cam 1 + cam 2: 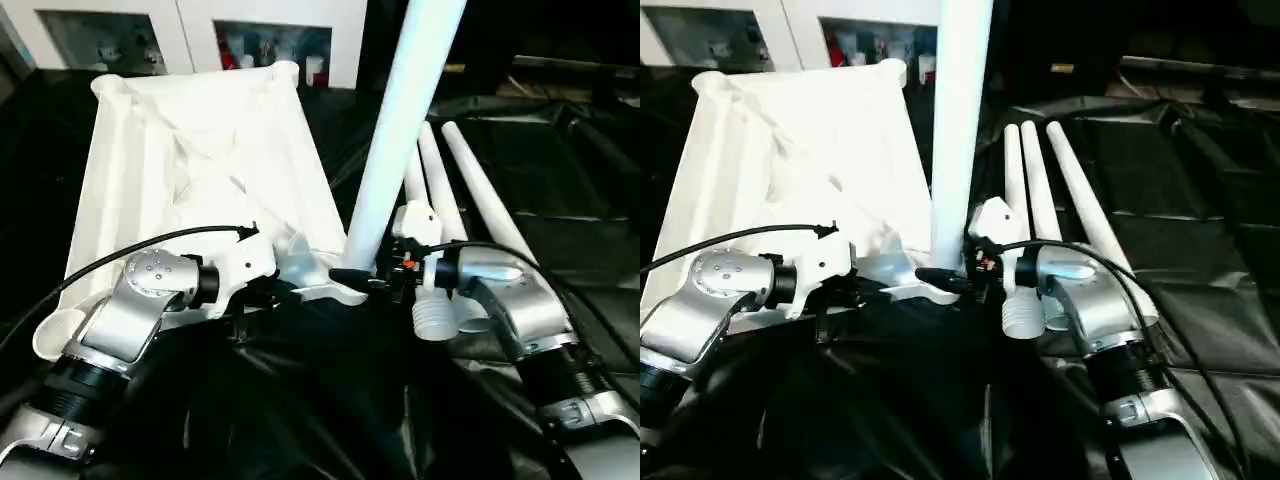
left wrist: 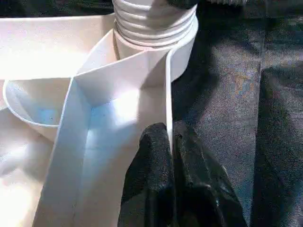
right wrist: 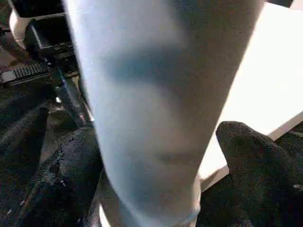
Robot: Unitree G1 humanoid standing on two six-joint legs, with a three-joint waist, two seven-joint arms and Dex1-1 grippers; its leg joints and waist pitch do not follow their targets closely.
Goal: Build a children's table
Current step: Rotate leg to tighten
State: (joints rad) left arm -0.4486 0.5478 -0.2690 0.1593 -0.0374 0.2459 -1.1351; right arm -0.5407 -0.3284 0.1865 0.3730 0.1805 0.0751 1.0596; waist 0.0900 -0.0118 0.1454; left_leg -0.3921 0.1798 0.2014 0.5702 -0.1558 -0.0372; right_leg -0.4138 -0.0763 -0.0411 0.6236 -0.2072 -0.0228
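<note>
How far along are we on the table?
Early. The tabletop lies underside up. The right gripper holds one leg upright in the near corner socket, threads still showing, while the left gripper pinches the rim. Three legs lie on the black sheet, still to fit.

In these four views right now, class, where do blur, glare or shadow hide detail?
Right wrist view: the upright round white plastic leg is a soft blur with a grey shadow band. Left wrist view: glare whitens the rimmed white plastic tabletop underside. Eye views: the tabletop's ribs wash out; the black sheet is nearly featureless.
</note>
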